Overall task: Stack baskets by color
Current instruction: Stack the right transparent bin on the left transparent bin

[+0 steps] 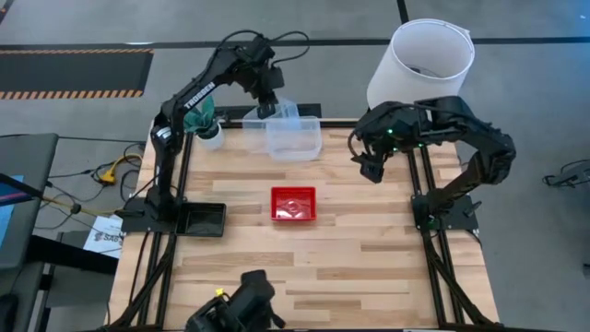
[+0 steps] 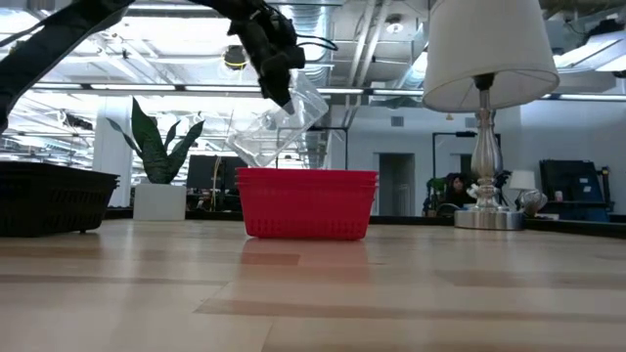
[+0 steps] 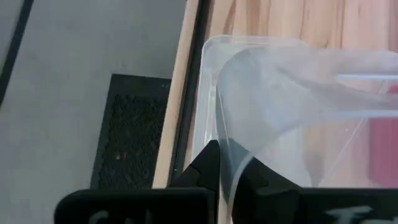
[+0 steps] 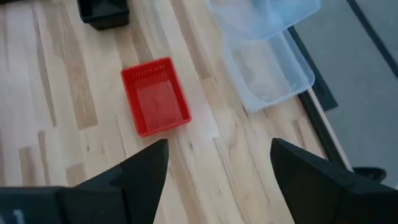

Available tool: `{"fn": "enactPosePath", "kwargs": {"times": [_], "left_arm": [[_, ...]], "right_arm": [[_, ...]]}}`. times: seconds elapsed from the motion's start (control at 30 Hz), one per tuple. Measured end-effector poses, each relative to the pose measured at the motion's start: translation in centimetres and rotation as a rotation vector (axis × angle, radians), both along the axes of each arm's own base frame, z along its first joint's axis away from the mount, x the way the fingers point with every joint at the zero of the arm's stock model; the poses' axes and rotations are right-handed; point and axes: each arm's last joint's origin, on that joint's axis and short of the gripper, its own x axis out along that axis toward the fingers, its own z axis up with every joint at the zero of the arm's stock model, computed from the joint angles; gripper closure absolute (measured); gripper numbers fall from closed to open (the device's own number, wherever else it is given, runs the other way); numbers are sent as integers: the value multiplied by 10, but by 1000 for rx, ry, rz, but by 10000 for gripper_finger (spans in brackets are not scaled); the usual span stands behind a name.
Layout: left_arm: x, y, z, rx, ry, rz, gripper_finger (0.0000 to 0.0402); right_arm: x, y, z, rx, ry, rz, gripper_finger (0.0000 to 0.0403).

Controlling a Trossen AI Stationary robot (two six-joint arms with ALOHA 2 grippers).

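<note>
Desk (image 1: 369, 267): pale wooden planks with visible grain, smooth, rectangular.
Lifted clear basket (image 1: 279, 115): translucent, smooth-walled plastic with rounded corners, shallow and rectangular; it hangs tilted in the air, one corner down, above a second clear basket.
Second clear basket (image 1: 300, 140): same translucent plastic, lying flat on the desk at 12 o'clock near the far edge, long axis running 9 to 3 in the high view.
Left tool (image 1: 267, 109): clenched on the rim of the lifted clear basket, whose body hangs just toward 3 o'clock from the dark fingers (image 3: 208, 165).
Red mesh basket stack (image 1: 293, 204): fine mesh sides, opaque plastic, nested layers at the rim in the low view; at the desk's centre, long axis 9 to 3, toward 6 o'clock from the left tool.
Black mesh basket (image 1: 201, 219): dark mesh walls, at 9 o'clock by the left arm's base.
Right tool (image 1: 371, 171): released, jaws wide, raised at 2 o'clock, well apart from every basket.
</note>
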Motion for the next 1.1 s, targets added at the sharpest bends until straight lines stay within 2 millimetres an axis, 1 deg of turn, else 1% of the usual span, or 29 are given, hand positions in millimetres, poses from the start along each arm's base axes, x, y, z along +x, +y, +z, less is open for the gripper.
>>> {"fn": "enactPosePath", "kwargs": {"times": [0.13,0.27,0.4,0.5,0.67,0.8,1.1], "left_arm": [[9,1,-1,52,-20,-60,401],[15,-6,2,33,-89,-138,401],[16,-12,9,31,-125,-165,401],[15,-12,9,44,-108,-166,401],[14,-10,8,92,-64,-159,401],[10,-5,7,98,-59,-149,401],[7,2,-17,38,-4,-143,401]], "right_arm": [[5,0,-10,10,41,-9,101],[12,-1,-26,17,103,-19,101],[17,-2,-43,21,169,-24,101],[21,-2,-52,17,189,-18,101],[25,-2,-50,4,154,3,101],[27,-3,-49,-9,130,20,101],[28,-6,-48,-16,114,17,101]]}}
